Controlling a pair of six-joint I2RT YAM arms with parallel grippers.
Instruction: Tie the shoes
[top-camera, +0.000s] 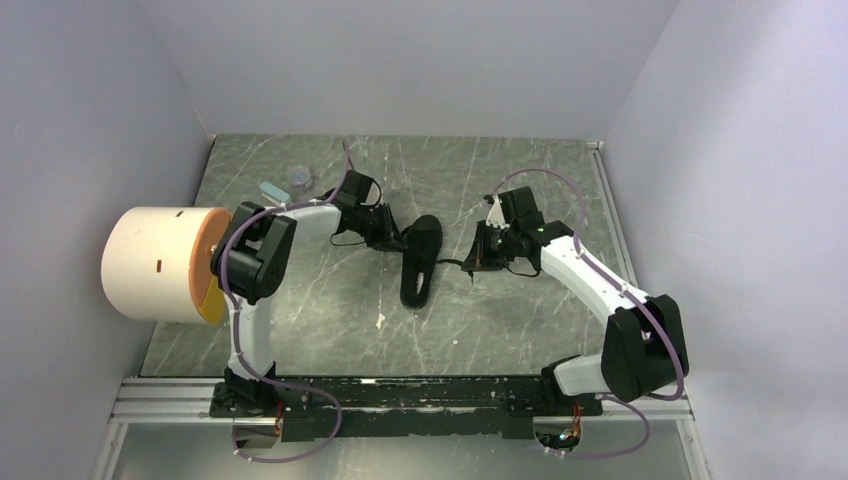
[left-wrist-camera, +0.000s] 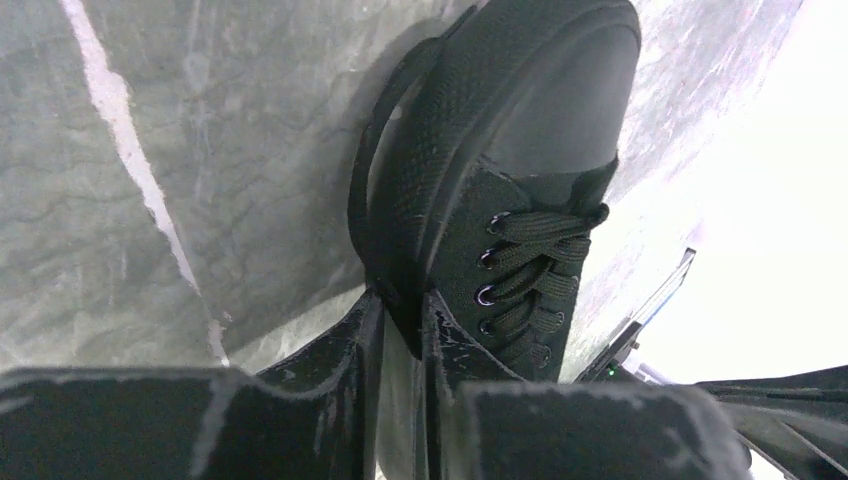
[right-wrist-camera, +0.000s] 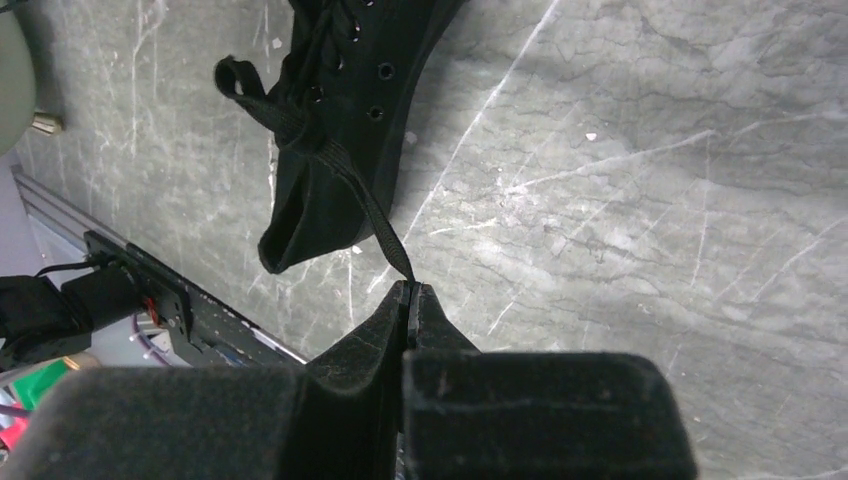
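The black shoe (top-camera: 421, 260) lies on the marble table, toe toward the back. My left gripper (top-camera: 396, 240) is at its left side. In the left wrist view the gripper (left-wrist-camera: 403, 312) is closing on a black lace at the shoe's (left-wrist-camera: 520, 120) side, beside the laced eyelets (left-wrist-camera: 530, 262). My right gripper (top-camera: 478, 262) is to the right of the shoe. In the right wrist view the gripper (right-wrist-camera: 411, 288) is shut on the end of a flat black lace (right-wrist-camera: 358, 195) that runs taut from the shoe's (right-wrist-camera: 340, 110) eyelets to the fingertips. The other lace end is not clearly visible.
A large cream cylinder (top-camera: 155, 262) with an orange face stands at the table's left edge beside the left arm. Two small pale objects (top-camera: 285, 184) lie at the back left. A metal rail (top-camera: 400, 392) runs along the near edge. Grey walls enclose the table.
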